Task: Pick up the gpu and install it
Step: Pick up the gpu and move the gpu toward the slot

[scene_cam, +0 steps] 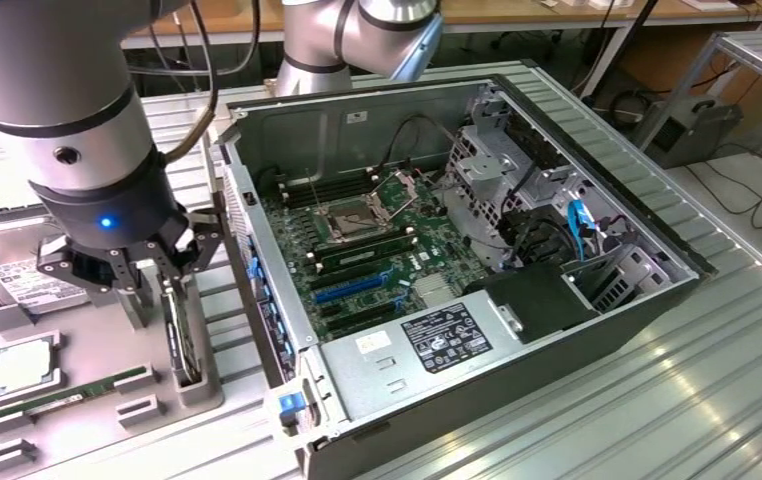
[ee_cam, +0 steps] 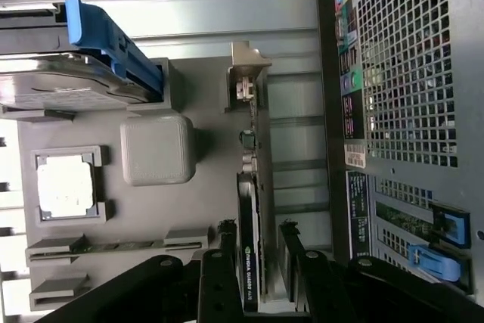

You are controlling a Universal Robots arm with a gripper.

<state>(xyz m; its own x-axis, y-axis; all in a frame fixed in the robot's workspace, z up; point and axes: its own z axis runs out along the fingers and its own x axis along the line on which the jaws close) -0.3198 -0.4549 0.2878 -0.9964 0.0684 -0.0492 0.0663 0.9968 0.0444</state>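
The gripper hung over the gpu, which stood on edge in a slot of the gray tray beside the open computer case, its fingers apart, straddling the card's upper edge.

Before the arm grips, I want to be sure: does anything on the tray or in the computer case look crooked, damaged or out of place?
Nothing stands out. The gpu stands upright on edge on the grey tray, with the end effector open astride it. The computer case lies open beside the tray.
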